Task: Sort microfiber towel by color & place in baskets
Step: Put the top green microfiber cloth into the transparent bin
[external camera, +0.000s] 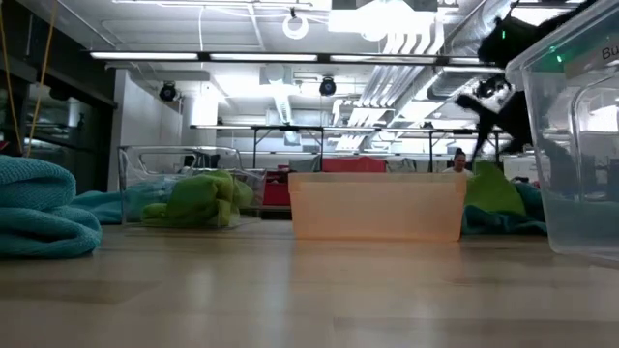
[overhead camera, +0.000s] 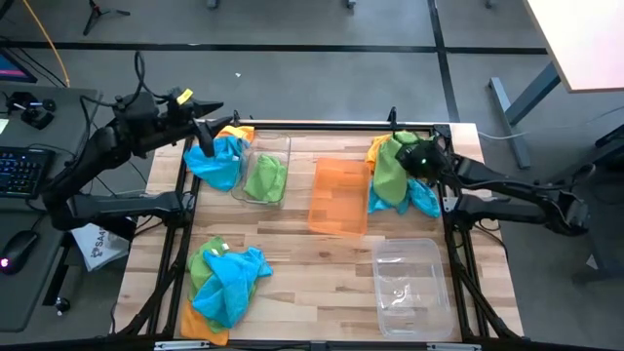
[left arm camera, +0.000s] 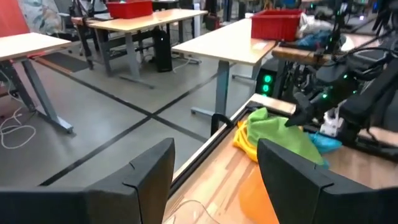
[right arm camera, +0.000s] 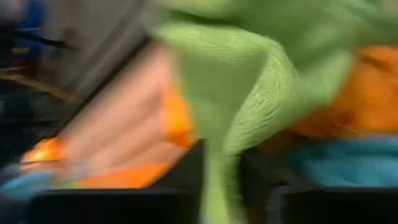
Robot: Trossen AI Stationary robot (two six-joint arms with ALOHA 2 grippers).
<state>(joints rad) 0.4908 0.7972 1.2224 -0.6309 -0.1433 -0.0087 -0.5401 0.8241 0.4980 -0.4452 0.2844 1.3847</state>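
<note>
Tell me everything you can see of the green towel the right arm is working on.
The lime green fuzzy microfiber towel lies on top of the far right pile, draped over an orange towel and a sky blue towel. It is soft, looped and crumpled. In the right wrist view a fold runs down between the right gripper fingers, which look shut on it. It is not in any basket.
</note>
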